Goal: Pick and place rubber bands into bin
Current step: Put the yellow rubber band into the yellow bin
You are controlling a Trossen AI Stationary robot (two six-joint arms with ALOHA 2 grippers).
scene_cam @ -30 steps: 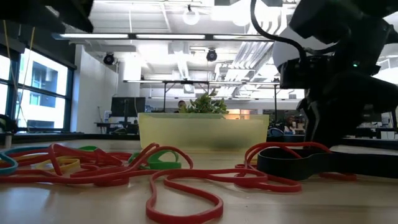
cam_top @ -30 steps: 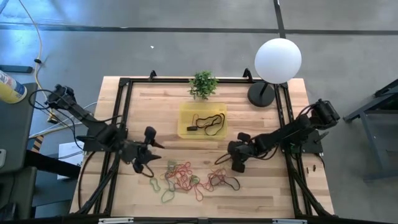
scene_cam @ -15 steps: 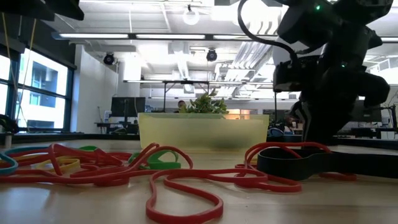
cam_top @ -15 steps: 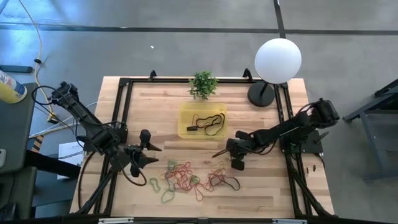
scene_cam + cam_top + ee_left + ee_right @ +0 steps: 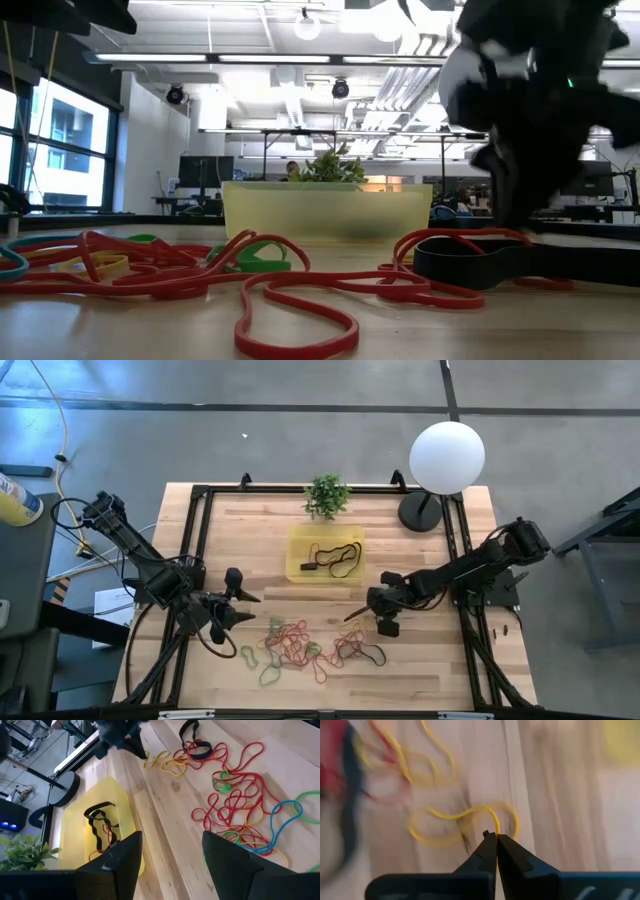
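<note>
A small potted plant (image 5: 327,495) stands just behind the yellow bin (image 5: 325,553), and a white globe lamp (image 5: 446,457) sits at the table's (image 5: 420,670) far right corner; nothing blocks the way between the pile and the bin. The bin already holds a few dark and red bands, while most rubber bands (image 5: 310,645) lie tangled near the front edge. Compared with half a second ago, the right gripper (image 5: 352,614) has risen slightly at the pile's right end. Its fingers are pressed together, apparently pinching a yellow band (image 5: 465,822), though the wrist view is blurred. The left gripper (image 5: 247,606) hovers left of the pile, fingers spread apart and empty.
</note>
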